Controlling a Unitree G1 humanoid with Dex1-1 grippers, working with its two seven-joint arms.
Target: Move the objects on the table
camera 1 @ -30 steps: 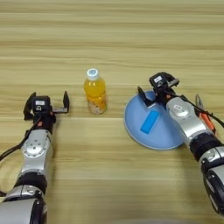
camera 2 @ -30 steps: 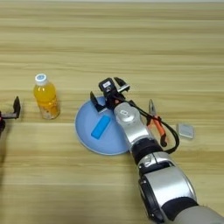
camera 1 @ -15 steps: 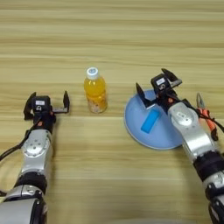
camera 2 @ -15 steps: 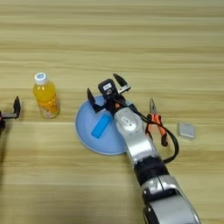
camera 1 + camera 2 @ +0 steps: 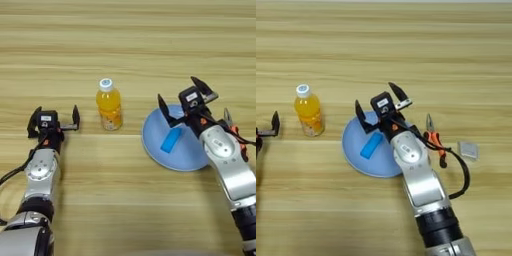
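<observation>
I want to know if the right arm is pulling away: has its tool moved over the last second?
Yes. The right tool, fingers spread wide, has risen above the round light-blue plate's far rim, farther from the small flat bright-blue block lying on it.

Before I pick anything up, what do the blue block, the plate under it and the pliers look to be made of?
Blue block: likely plastic or painted wood; flat, even bright colour, matte.
Plate: probably plastic; uniform pale blue, soft sheen, thin rim.
Pliers: grey metal jaws; orange-and-black handles look rubber- or plastic-coated.
The right gripper hangs open over the plate's far edge.
</observation>
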